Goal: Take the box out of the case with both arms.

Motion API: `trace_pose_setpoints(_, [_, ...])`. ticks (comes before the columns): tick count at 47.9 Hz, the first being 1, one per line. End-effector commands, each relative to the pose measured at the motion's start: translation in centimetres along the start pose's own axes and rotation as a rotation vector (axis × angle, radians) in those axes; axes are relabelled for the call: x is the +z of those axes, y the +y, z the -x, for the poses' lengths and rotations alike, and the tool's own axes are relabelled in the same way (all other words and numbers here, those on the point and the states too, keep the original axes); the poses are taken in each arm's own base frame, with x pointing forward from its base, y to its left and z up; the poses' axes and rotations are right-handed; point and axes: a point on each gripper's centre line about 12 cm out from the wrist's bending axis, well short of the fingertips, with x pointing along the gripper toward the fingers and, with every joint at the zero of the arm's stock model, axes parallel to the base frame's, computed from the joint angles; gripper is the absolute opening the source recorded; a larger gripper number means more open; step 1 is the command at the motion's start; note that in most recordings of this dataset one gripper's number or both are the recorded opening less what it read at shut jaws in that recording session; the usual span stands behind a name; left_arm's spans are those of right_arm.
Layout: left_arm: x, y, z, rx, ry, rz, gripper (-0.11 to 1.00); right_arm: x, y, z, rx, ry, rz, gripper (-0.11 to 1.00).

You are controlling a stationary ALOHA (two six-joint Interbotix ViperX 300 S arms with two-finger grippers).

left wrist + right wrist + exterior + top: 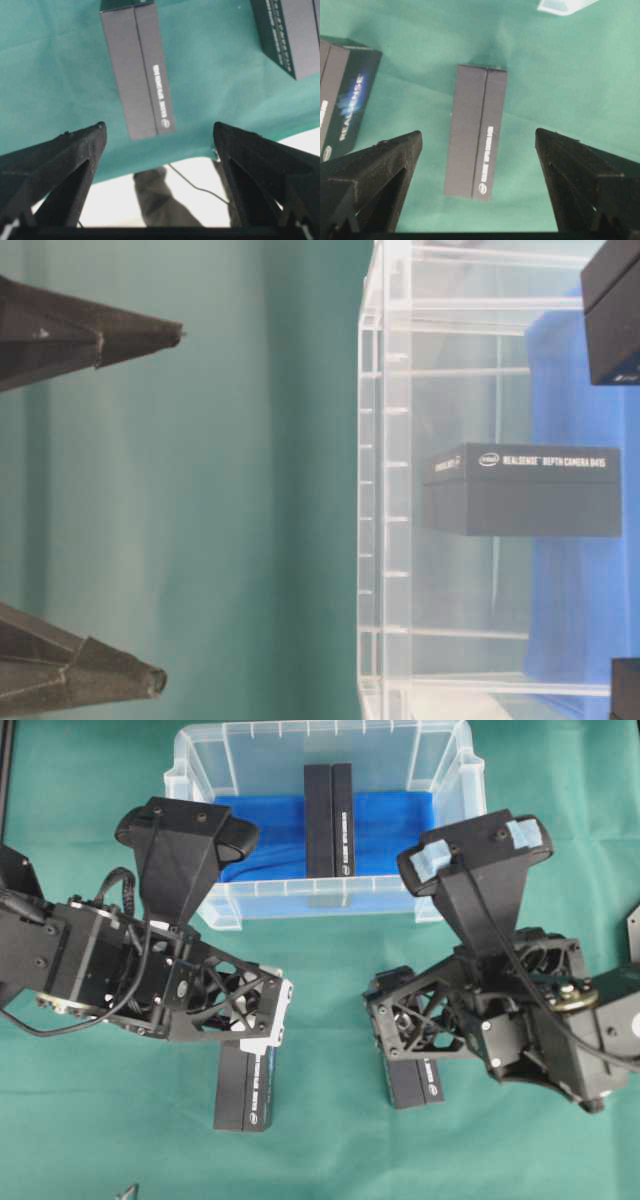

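Green-clothed counter (330, 1140). Nearest: two black boxes flat on cloth, one under each hand. Left hand (159, 131) spread wide, empty, above left box (137, 65). Right hand (479, 134) likewise above right box (476, 132). Beyond: case (200, 750), third box (329, 818) inside on blue cloth (400, 825).

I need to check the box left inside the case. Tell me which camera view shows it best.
The overhead exterior view: the box shows whole, standing on the blue cloth in the case. The table-level view shows its printed side through the clear wall. The wrist views show only boxes on the green table.
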Motion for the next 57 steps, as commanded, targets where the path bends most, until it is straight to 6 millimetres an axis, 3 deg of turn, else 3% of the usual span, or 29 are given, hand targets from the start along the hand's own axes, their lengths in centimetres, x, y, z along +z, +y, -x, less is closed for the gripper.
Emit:
trace_pose_setpoints(1, [0.3, 0.0, 1.6, -0.044, -0.003, 0.005, 0.91, 0.7, -0.2, 1.6, 0.043, 0.004, -0.018, 0.91])
trace_pose_setpoints(20, [0.0, 0.4, 2.1, -0.046, 0.000, 0.002, 0.91, 0.6, -0.4, 2.0, 0.046, 0.010, -0.004, 0.91])
trace_pose_setpoints(27, [-0.1, 1.3, 2.8, -0.030, 0.000, -0.003, 0.91, 0.8, -1.6, 2.7, 0.016, 0.008, 0.005, 0.90])
trace_pose_setpoints(57, [-2.1, 12.5, 4.5, 0.034, 0.017, 0.130, 0.91, 1.9, -11.2, 3.8, -0.042, -0.001, -0.052, 0.90])
